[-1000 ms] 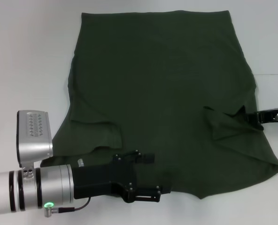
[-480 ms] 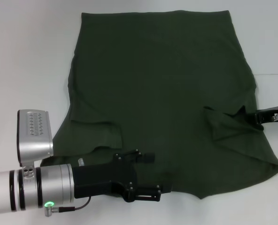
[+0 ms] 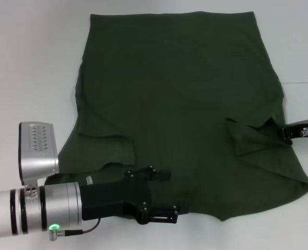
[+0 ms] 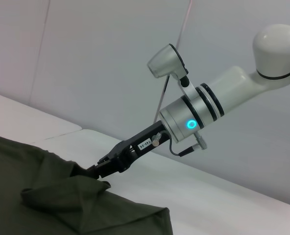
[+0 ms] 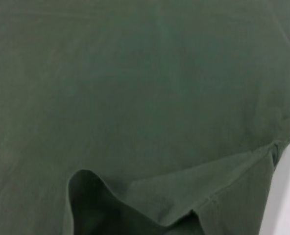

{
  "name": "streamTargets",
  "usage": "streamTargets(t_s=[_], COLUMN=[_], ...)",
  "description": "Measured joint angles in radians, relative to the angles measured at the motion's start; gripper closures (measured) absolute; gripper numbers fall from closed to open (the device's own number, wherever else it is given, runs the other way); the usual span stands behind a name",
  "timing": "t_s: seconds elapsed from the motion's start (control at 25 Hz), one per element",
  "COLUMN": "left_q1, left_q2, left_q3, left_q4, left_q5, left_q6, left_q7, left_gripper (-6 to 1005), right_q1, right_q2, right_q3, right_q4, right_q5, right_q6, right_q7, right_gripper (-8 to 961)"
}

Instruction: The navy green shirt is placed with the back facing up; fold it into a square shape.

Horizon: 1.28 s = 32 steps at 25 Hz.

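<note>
- Where it lies spread over the white table [image 3: 29,62], the navy green shirt [image 3: 180,104] is a broad dark olive sheet, plain side up, its straight hem toward the far edge and its ragged collar end toward the near edge.
- Both short sleeves are folded inward onto the body: one flap near the table's left side, one near its right, each leaving a raised crease.
- Over the shirt's near edge, around its middle, hovers the left gripper [image 3: 162,195], its black fingers spread apart, one above the cloth and one at its near edge; nothing is held between them.
- At the shirt's right edge, beside the folded sleeve, sits the right gripper [image 4: 93,170]; its fingertips meet the cloth's bunched fold, but whether the jaws are clamped on it cannot be told.
</note>
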Motion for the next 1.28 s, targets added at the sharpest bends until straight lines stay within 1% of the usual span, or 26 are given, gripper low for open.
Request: streamTargets(t_s=[0.24, 0.4, 0.48, 0.52, 0.6, 0.72, 0.84, 0.92, 1.12, 1.28], left_q1=[0.002, 0.002, 0.002, 0.002, 0.003, 0.002, 0.0, -0.001, -0.002, 0.001], left_q2=[0.0, 0.0, 0.0, 0.0, 0.0, 0.0, 0.0, 0.0, 0.0, 0.0], left_q3=[-0.001, -0.002, -0.002, -0.002, -0.002, -0.002, -0.002, -0.002, -0.011, -0.02], left_q4=[0.0, 0.0, 0.0, 0.0, 0.0, 0.0, 0.0, 0.0, 0.0, 0.0], left_q5=[0.0, 0.0, 0.0, 0.0, 0.0, 0.0, 0.0, 0.0, 0.0, -0.001], left_q6=[0.0, 0.0, 0.0, 0.0, 0.0, 0.0, 0.0, 0.0, 0.0, 0.0], left_q7=[0.0, 0.0, 0.0, 0.0, 0.001, 0.004, 0.006, 0.006, 0.007, 0.008], left_gripper=[50, 50, 50, 50, 50, 50, 49, 49, 49, 49], right_q1=[0.001, 0.0, 0.001, 0.001, 0.002, 0.005, 0.021, 0.036, 0.085, 0.117], right_q2=[0.0, -0.003, -0.012, -0.012, -0.016, -0.017, -0.016, -0.011, 0.01, 0.036], right_q3=[0.009, 0.01, 0.011, 0.011, 0.011, 0.011, 0.01, 0.006, 0.0, -0.001], right_q4=[0.0, 0.0, -0.004, -0.004, -0.017, -0.042, -0.048, -0.043, 0.004, 0.059], right_q5=[0.004, 0.022, 0.079, 0.079, 0.129, 0.195, 0.226, 0.228, 0.225, 0.224], right_q6=[-0.006, -0.013, -0.033, -0.033, -0.044, -0.046, -0.03, -0.003, 0.083, 0.163], right_q7=[0.003, 0.002, -0.005, -0.005, -0.008, -0.008, -0.008, -0.008, -0.039, -0.104], right_gripper=[953, 954, 952, 949, 944, 937, 930, 925, 913, 903])
